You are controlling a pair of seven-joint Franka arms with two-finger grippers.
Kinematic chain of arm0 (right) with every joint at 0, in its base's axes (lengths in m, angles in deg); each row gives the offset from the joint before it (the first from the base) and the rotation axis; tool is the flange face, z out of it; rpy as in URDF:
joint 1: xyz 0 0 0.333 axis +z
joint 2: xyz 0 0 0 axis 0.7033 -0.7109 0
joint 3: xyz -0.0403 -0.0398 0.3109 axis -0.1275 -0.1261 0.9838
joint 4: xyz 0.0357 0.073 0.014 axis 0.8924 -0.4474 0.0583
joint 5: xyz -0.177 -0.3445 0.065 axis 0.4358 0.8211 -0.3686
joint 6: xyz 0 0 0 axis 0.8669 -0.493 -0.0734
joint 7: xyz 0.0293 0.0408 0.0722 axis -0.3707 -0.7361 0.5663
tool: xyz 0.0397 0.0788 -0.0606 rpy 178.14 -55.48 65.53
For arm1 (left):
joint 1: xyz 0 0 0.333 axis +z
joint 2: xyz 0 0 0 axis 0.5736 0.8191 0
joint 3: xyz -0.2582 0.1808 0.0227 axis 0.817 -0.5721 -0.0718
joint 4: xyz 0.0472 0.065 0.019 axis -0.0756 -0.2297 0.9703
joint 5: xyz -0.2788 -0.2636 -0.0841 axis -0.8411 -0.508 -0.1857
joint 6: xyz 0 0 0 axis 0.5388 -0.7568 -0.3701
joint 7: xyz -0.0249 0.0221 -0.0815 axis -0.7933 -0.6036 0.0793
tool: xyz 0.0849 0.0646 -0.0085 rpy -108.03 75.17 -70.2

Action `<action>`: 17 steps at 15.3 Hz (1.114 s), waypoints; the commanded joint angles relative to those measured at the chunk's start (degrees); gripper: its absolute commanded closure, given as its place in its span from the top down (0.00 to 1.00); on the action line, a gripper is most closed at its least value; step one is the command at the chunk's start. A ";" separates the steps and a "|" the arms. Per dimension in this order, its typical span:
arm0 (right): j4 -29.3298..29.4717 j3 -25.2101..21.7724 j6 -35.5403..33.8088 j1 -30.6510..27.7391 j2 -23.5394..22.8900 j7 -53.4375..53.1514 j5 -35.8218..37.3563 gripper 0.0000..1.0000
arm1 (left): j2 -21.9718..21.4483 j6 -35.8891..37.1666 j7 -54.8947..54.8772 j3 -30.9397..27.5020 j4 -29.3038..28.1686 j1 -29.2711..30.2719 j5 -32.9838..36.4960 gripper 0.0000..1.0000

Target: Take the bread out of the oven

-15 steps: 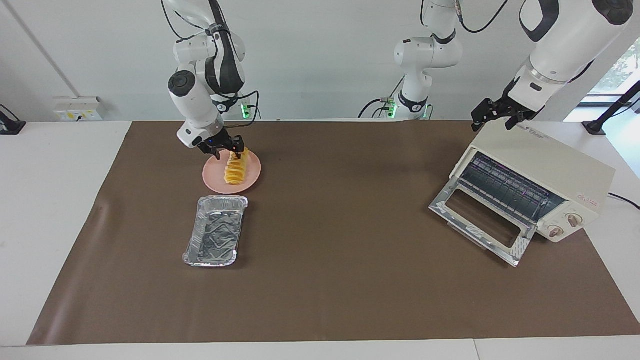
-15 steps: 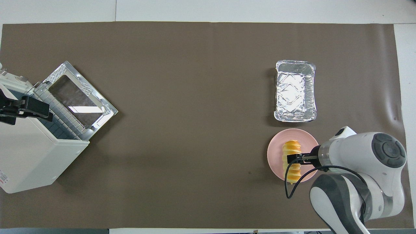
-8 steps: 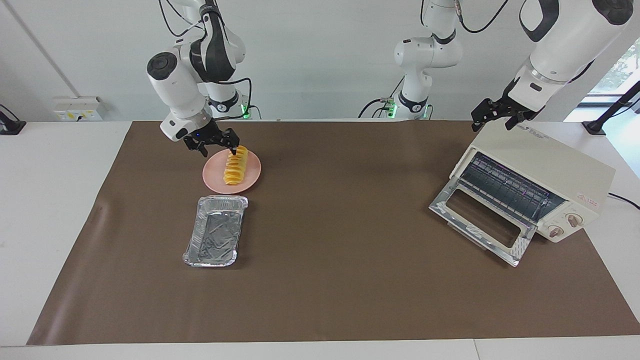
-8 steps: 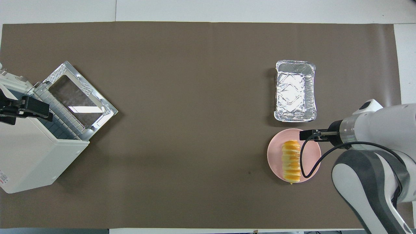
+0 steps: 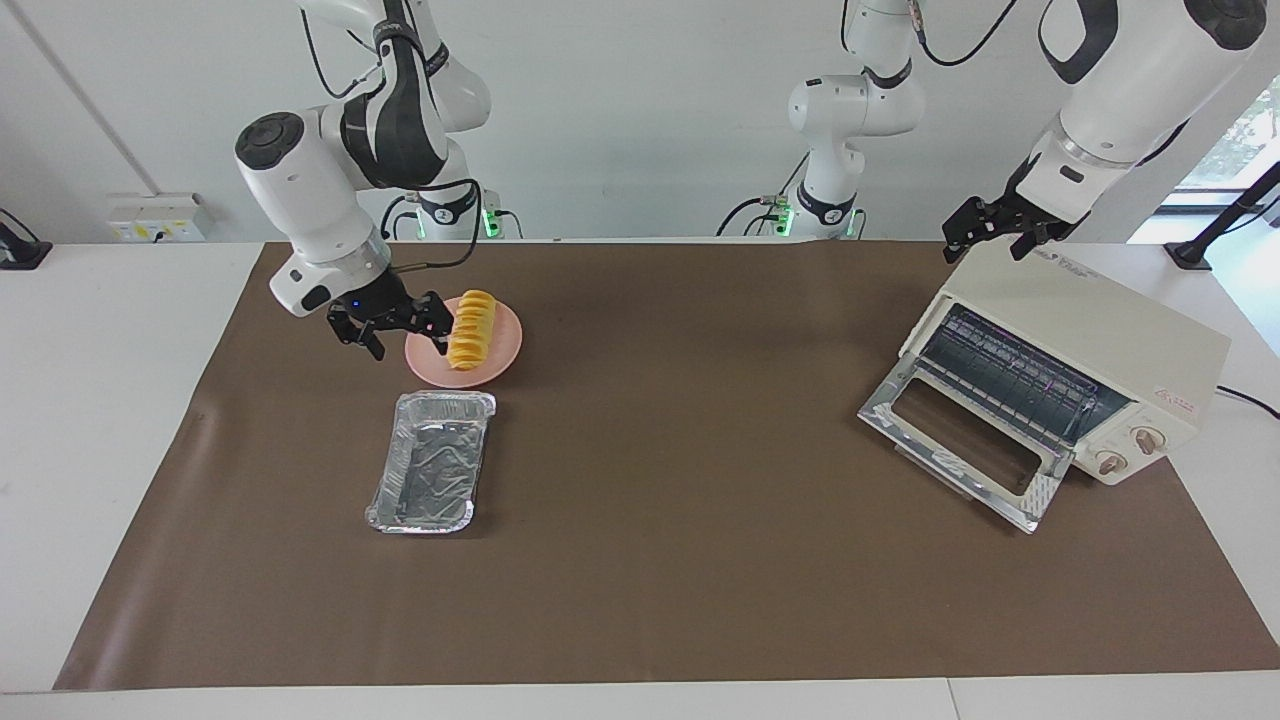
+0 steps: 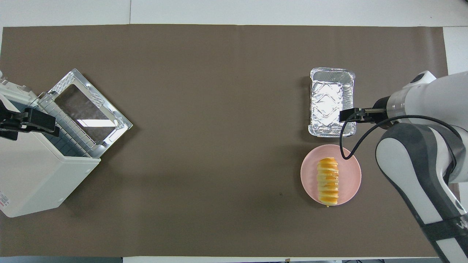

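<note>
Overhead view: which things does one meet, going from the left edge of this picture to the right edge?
Left gripper over the oven → the oven's open door → pink plate with the bread on it → right gripper over an edge of the foil tray.

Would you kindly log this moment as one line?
bread: on pink plate | oven: door open | right gripper: open, empty, over edge of foil tray | left gripper: open, over oven, waiting
</note>
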 commanded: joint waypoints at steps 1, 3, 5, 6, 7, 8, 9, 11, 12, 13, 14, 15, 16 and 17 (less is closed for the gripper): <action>4.23 0.31 -0.63 -1.06 -2.69 1.02 0.80 1.00 | -0.53 0.12 -0.10 0.34 -0.04 0.59 0.42 1.00; 5.63 0.13 -2.29 -1.33 -2.87 1.02 0.80 1.00 | -0.53 0.12 -0.18 0.34 -0.04 0.59 0.42 1.00; 9.13 0.13 -6.50 -2.47 -3.74 1.11 2.02 1.00 | -0.53 0.12 -0.10 0.43 -0.04 0.59 0.42 1.00; 11.50 0.13 -8.87 -2.56 -4.27 1.11 4.12 1.00 | -0.53 0.12 -0.18 0.43 -0.04 0.59 0.42 1.00; 13.18 0.13 -10.37 -2.56 -4.36 1.03 5.62 1.00 | -0.53 0.12 -0.18 0.43 -0.04 0.59 0.42 1.00; 14.42 0.13 -11.69 -2.47 -3.84 1.02 6.68 1.00 | -0.53 0.12 -0.10 0.43 -0.04 0.59 0.42 1.00; 15.38 -0.04 -13.10 -2.30 -3.23 0.94 6.87 1.00 | -0.53 0.12 -0.10 0.34 -0.04 0.59 0.42 1.00; 18.63 -0.13 -19.23 -2.38 -1.82 0.94 6.96 1.00 | -0.53 0.12 -0.18 0.43 -0.04 0.59 0.42 1.00; 20.39 -0.22 -22.57 -2.38 -1.29 1.02 7.13 1.00 | -0.53 0.12 -0.18 0.43 -0.04 0.59 0.42 1.00; 21.71 -0.22 -25.04 -2.38 -1.11 0.94 7.57 1.00 | -0.53 0.12 -0.18 0.43 -0.04 0.59 0.42 1.00; 23.11 -0.22 -27.07 -2.38 -1.11 1.02 8.61 1.00 | -0.53 0.12 -0.10 0.34 -0.04 0.59 0.42 1.00; 23.39 -0.22 -27.87 -2.47 -1.11 1.02 9.15 1.00 | -0.53 0.12 -0.18 0.43 -0.04 0.59 0.42 1.00; 23.39 -0.31 -28.05 -3.25 -1.11 1.02 9.15 1.00 | -0.53 0.12 -0.10 0.34 -0.04 0.59 0.42 1.00; 23.39 -0.22 -28.05 -4.05 -1.02 1.02 9.15 1.00 | -0.53 0.12 -0.18 0.34 -0.04 0.59 0.42 1.00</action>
